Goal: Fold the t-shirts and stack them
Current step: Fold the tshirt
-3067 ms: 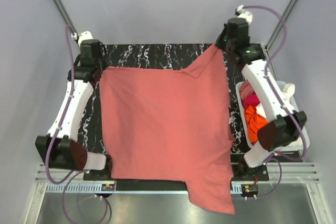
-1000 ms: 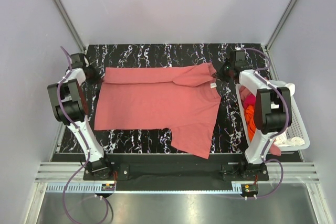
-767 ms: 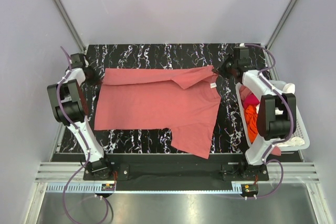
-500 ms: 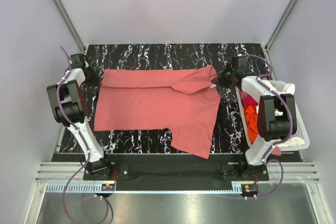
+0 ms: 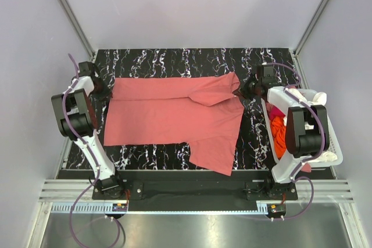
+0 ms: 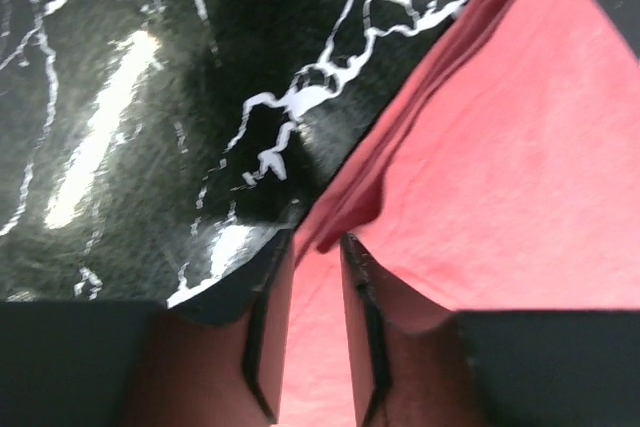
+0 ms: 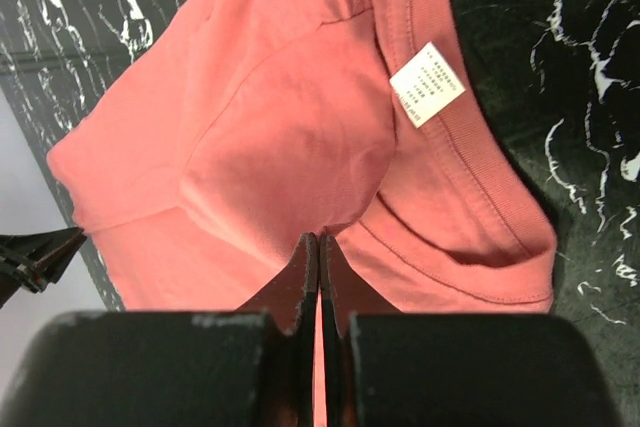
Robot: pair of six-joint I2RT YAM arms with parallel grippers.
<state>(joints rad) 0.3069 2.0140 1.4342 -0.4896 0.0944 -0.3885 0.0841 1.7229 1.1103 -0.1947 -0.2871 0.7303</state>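
Note:
A large salmon-pink t-shirt (image 5: 174,114) lies spread on the black marble table (image 5: 174,59), its far edge folded over towards the near side. At the shirt's far left corner my left gripper (image 5: 106,91) (image 6: 316,239) is low and open by a narrow gap, with the folded shirt edge (image 6: 350,197) at its fingertips. My right gripper (image 5: 239,89) (image 7: 318,237) is shut on the shirt (image 7: 280,117) beside the collar (image 7: 480,217), near a white label (image 7: 427,83).
A white slatted basket (image 5: 331,137) stands at the right edge of the table, with orange (image 5: 279,132) and magenta (image 5: 274,108) shirts in it. The right arm reaches over the basket. One sleeve of the pink shirt (image 5: 212,158) points at the near edge.
The shirt, held up three seconds ago, now lies on the table. In the last second the left jaws have parted, and the right gripper has shifted slightly with the far right corner.

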